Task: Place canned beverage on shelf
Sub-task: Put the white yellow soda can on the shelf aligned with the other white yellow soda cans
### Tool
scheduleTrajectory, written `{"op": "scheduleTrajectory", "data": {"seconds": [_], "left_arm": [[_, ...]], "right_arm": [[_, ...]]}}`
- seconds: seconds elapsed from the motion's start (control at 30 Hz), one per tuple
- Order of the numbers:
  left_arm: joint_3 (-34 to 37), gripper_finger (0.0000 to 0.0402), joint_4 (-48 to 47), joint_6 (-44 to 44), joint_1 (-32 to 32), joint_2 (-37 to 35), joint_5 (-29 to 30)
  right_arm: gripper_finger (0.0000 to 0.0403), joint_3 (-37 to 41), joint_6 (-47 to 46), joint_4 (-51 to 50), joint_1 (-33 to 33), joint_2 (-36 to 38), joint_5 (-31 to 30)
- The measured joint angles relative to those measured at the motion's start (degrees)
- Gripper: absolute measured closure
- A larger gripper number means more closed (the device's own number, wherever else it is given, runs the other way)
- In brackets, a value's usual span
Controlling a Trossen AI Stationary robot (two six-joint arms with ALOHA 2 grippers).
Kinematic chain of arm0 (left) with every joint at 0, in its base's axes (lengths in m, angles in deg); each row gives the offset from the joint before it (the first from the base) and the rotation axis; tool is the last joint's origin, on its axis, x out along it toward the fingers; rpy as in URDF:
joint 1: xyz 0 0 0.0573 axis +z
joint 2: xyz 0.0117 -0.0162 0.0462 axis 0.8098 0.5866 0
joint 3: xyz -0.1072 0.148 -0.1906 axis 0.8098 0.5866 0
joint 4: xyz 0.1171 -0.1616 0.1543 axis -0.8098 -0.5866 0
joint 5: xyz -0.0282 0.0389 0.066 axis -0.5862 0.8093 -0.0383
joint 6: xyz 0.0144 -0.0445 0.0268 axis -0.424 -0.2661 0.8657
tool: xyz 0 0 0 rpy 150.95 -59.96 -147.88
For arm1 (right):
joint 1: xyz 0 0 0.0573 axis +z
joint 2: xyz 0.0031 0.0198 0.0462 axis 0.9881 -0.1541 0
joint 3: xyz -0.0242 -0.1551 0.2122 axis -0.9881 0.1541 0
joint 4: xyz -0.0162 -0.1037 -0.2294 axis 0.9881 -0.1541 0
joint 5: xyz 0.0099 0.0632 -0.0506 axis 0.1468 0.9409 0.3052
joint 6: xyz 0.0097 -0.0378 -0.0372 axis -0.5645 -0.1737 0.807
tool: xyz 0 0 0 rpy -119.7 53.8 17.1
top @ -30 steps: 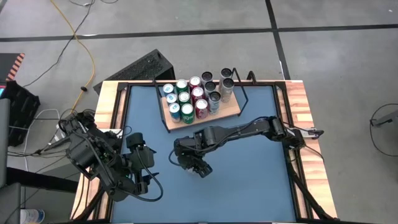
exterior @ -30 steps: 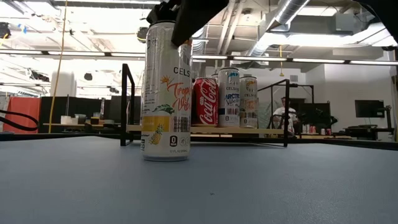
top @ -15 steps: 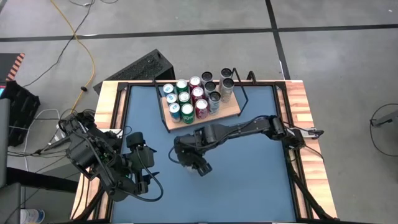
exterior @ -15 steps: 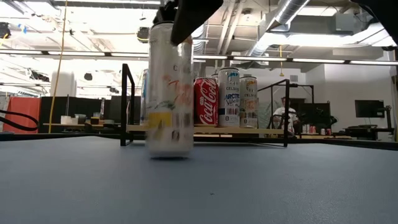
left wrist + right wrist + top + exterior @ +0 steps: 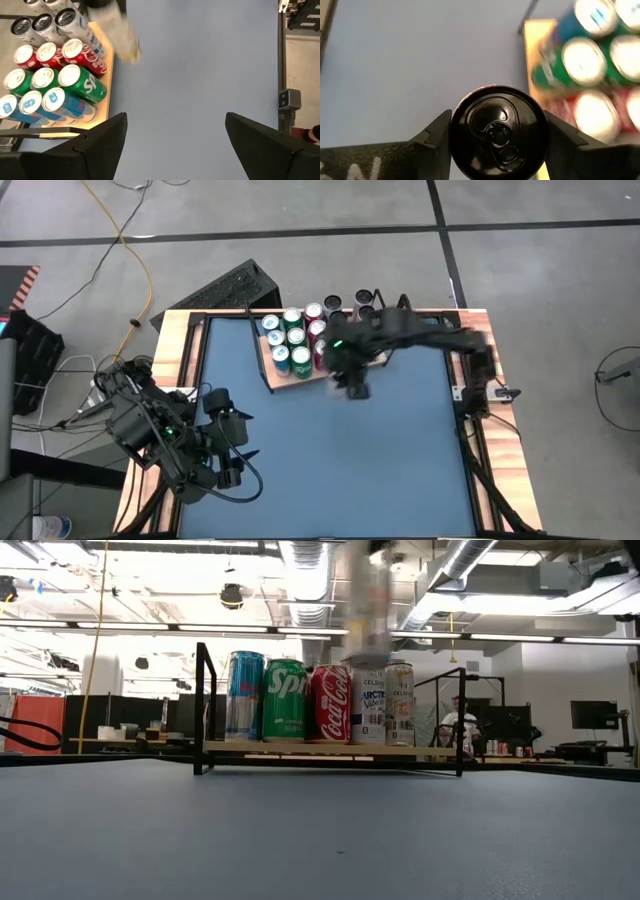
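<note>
High view: the shelf (image 5: pixel 372 361) holds rows of upright cans (image 5: pixel 296 340); the right gripper (image 5: pixel 352 383) hangs blurred over its front edge, arm stretched across from the table's right side. The left gripper (image 5: pixel 236 448) hangs near the table's left edge.
Low view: Red Bull, Sprite (image 5: pixel 285 700), Coca-Cola (image 5: pixel 330 704) and Celsius cans line the shelf; a blurred can (image 5: pixel 366 602) is above them.
Left wrist view: left fingers (image 5: pixel 102 137) spread apart, holding nothing.
Right wrist view: right fingers (image 5: pixel 433 141) clamp a black-topped can's sides.
</note>
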Motion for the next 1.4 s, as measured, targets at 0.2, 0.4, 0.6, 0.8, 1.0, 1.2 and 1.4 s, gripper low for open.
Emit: {"op": "scheduleTrajectory", "data": {"seconds": [0.2, 0.4, 0.6, 0.8, 1.0, 1.2, 1.4], "left_arm": [[0.0, 0.0077, 0.0, 1.5, 0.0, 0.0, 3.0], [0.0, 0.0077, 0.0, 0.9, 0.6, 0.0, 9.4], [0.0, 0.0077, 0.0, -2.0, 2.5, 0.0, 9.0], [0.0, 0.0077, 0.0, -2.0, 4.4, 0.0, 8.8], [0.0, 0.0077, 0.0, -1.5, 6.1, 0.0, 8.8], [0.0, 0.0077, 0.0, -1.1, 7.2, 0.0, 8.8], [0.0, 0.0077, 0.0, 0.1, 7.4, 0.0, 8.9]], "right_arm": [[0.0187, 10.1, -0.4, -2.8, -5.0, 14.1, -1.2], [0.0187, 30.1, 0.9, 9.4, -9.8, 26.6, -3.9], [0.0187, 42.7, 2.5, 16.1, -15.5, 32.9, -4.0], [0.0187, 45.8, 7.1, 19.5, -20.0, 32.9, -2.9], [0.0187, 46.0, 9.0, 18.0, -22.7, 28.7, 0.2], [0.0185, 46.0, 12.1, 18.0, -24.1, 26.3, 1.0], [0.0184, 46.0, 13.4, 18.3, -26.4, 26.0, 0.9]]}}
